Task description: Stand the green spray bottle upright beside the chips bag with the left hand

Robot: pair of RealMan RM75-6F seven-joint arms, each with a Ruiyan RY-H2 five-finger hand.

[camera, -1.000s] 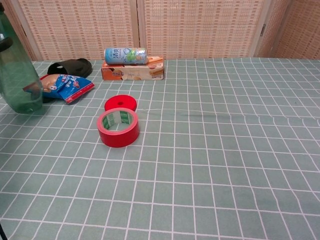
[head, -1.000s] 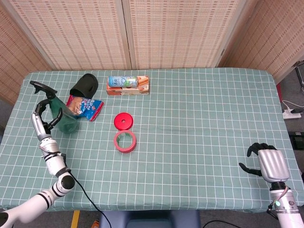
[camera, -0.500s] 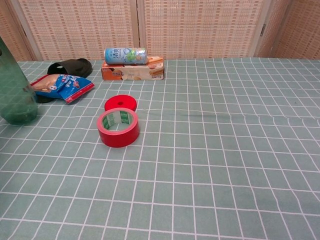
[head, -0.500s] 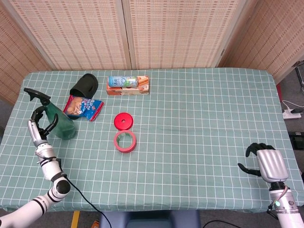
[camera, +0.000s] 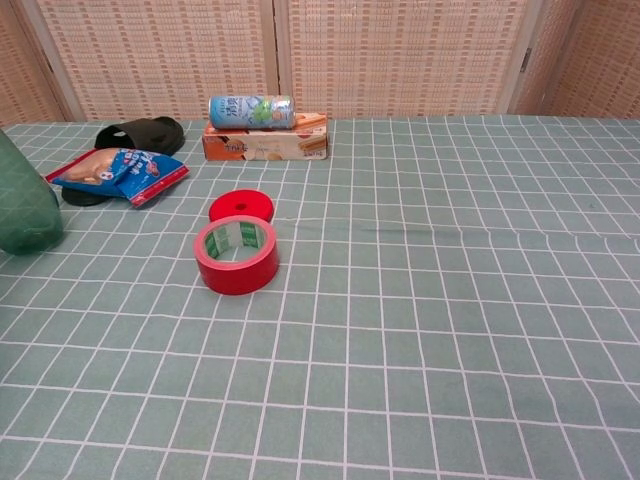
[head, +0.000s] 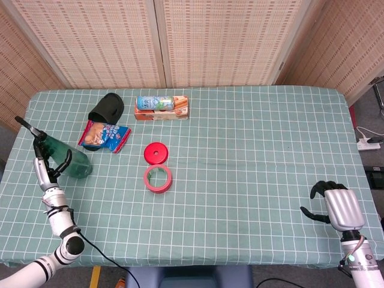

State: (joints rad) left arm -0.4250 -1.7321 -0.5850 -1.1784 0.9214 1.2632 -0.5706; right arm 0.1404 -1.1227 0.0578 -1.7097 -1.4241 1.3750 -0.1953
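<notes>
The green spray bottle (head: 71, 162) leans at the table's left edge, its black nozzle pointing up and to the left. My left hand (head: 49, 168) grips it around the body, fingers wrapped on both sides. In the chest view only the bottle's lower body (camera: 22, 212) shows at the left border, and the hand is hidden. The chips bag (head: 107, 135) (camera: 120, 170) lies flat to the right of the bottle and further back, with a gap between them. My right hand (head: 336, 203) rests near the front right edge and holds nothing.
A red tape roll (head: 158, 178) (camera: 236, 255) and a red lid (head: 156, 152) (camera: 240, 207) lie mid-table. A black object (head: 107, 107) sits behind the chips bag. A can (head: 155, 102) rests on a snack box (head: 163, 113) at the back.
My left hand has carried the bottle leftward and toward the front, away from the chips bag, and the bottle tilts more. The right hand has stayed put.
</notes>
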